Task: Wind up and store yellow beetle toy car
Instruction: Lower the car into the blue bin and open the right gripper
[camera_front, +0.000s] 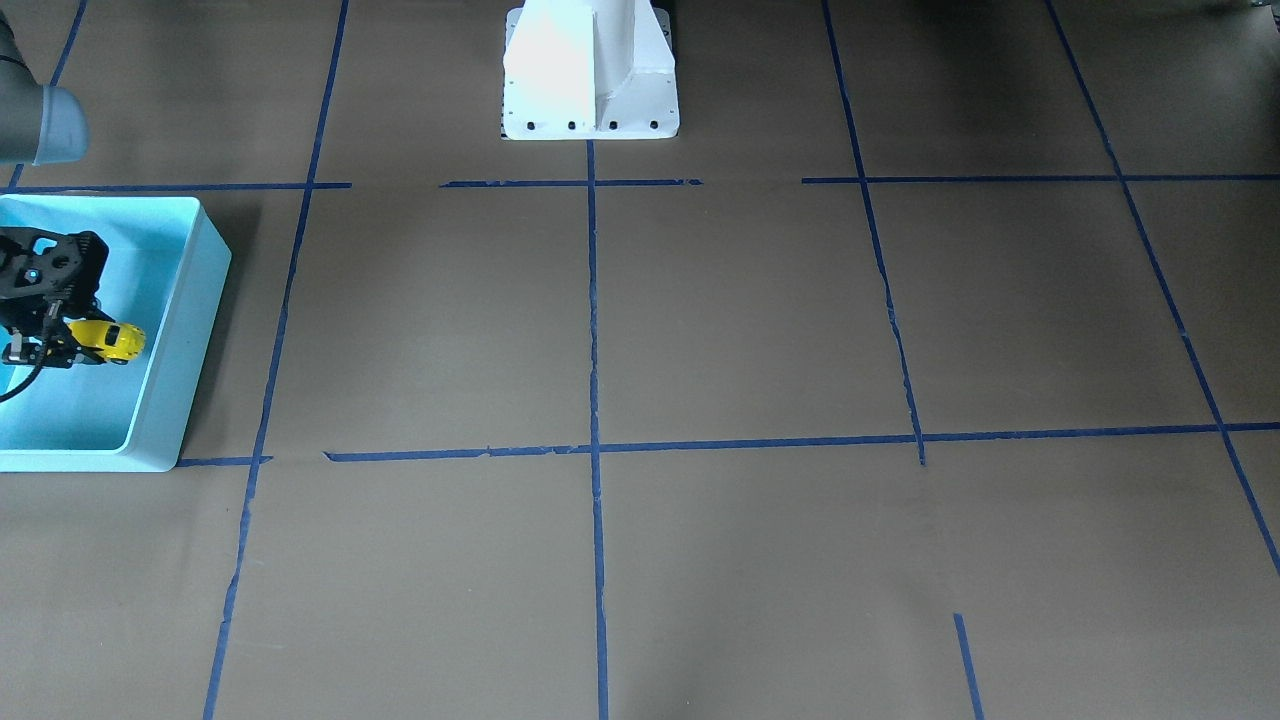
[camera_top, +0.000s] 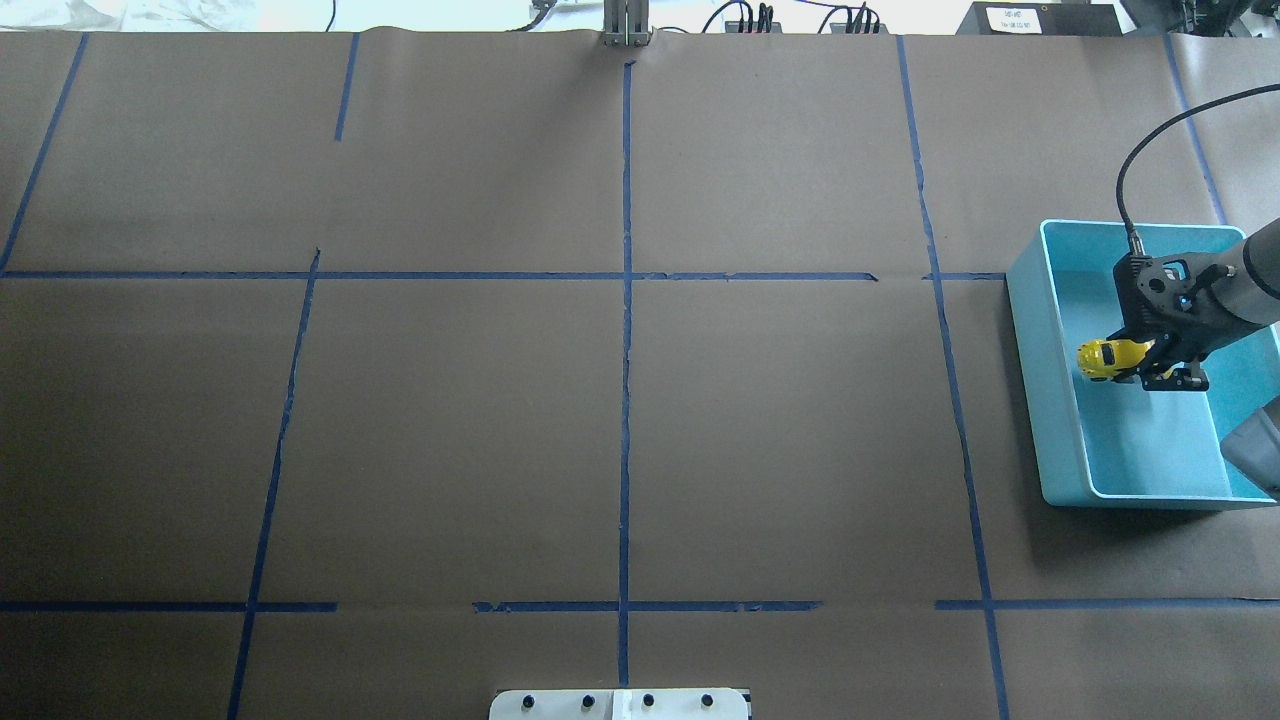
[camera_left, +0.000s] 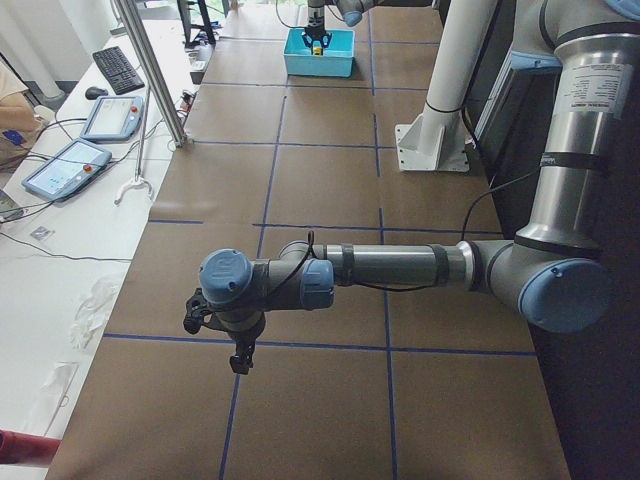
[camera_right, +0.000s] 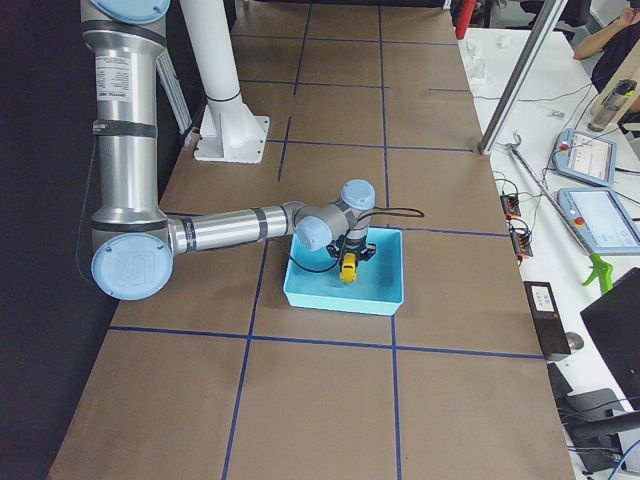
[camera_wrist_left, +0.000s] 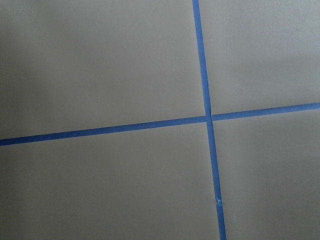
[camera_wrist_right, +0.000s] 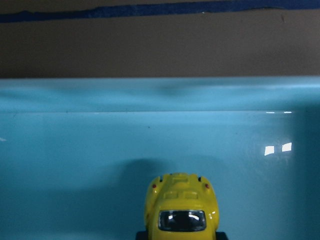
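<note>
My right gripper (camera_top: 1137, 367) is clamped on the yellow car (camera_top: 1100, 359), held over the floor of the blue bin (camera_top: 1050, 400) (shadow beneath), its length pointing at the wall nearest the tabletop's middle.

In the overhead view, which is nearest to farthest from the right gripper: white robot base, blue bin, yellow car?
From the right gripper:
1. yellow beetle toy car, held in its fingers.
2. light blue bin, surrounding it, table's right side.
3. white robot base, bottom centre, far away.
</note>
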